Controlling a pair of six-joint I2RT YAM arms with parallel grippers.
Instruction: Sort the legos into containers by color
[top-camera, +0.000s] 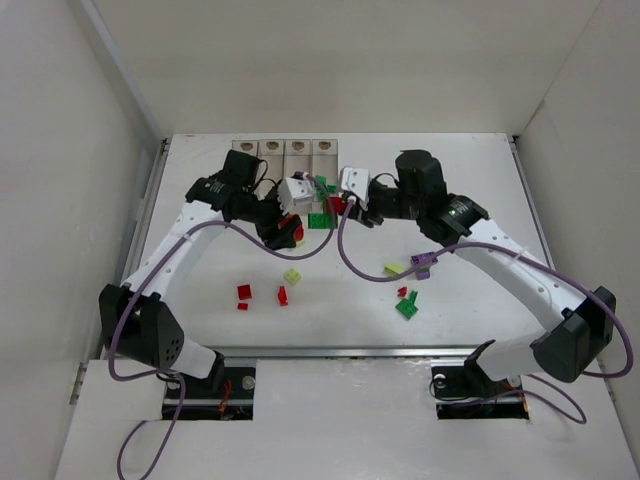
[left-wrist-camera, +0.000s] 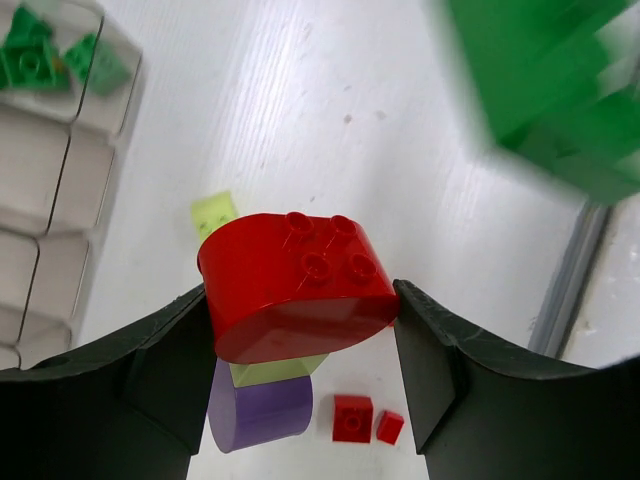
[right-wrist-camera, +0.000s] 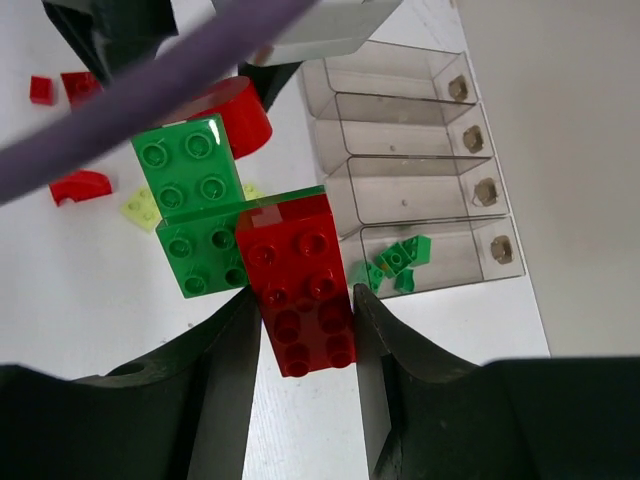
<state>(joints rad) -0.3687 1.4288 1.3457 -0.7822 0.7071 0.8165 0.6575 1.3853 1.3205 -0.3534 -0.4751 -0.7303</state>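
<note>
Although one of the four containers at the far edge of the worktop already held a few green pieces, the other three looked empty, so the sorting was judged barely begun. The left end effector was clamped on a rounded red brick. The right end effector was clamped on a rectangular red brick. Both bricks were held near the bins, and neither was binned yet. Most legos lay loose on the worktop: red, green, purple and pale yellow-green ones.
</note>
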